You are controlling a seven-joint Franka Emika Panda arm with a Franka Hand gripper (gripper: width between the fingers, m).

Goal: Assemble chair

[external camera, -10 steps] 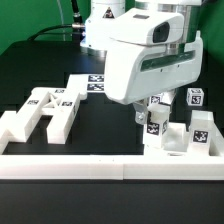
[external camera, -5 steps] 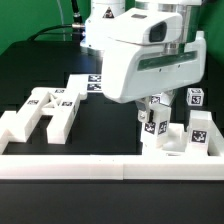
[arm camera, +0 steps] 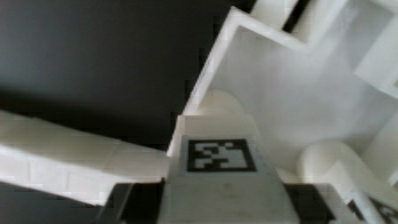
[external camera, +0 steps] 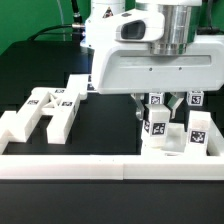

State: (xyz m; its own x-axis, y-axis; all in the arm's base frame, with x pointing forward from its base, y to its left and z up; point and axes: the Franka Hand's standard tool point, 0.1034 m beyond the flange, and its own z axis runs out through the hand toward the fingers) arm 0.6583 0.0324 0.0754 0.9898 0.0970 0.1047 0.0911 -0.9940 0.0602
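Note:
My gripper (external camera: 156,108) is shut on a chunky white tagged chair part (external camera: 155,127) and holds it upright over the exterior view's right. The part's lower end is at the boxy white seat (external camera: 186,142); contact cannot be told. In the wrist view the held part (arm camera: 221,150) runs out from between my dark fingers (arm camera: 135,204), with the gripper (arm camera: 217,208) closed on its sides. A white H-shaped frame (external camera: 45,108) lies flat at the exterior view's left. A small tagged peg (external camera: 196,98) stands behind the seat.
A long plain white border wall (external camera: 90,166) runs along the front. The marker board (external camera: 88,84) lies at the back, partly hidden by the arm. Black table surface (external camera: 105,130) lies between the frame and the seat.
The arm's wrist has turned. The held part has turned in place. The H-shaped frame has not moved.

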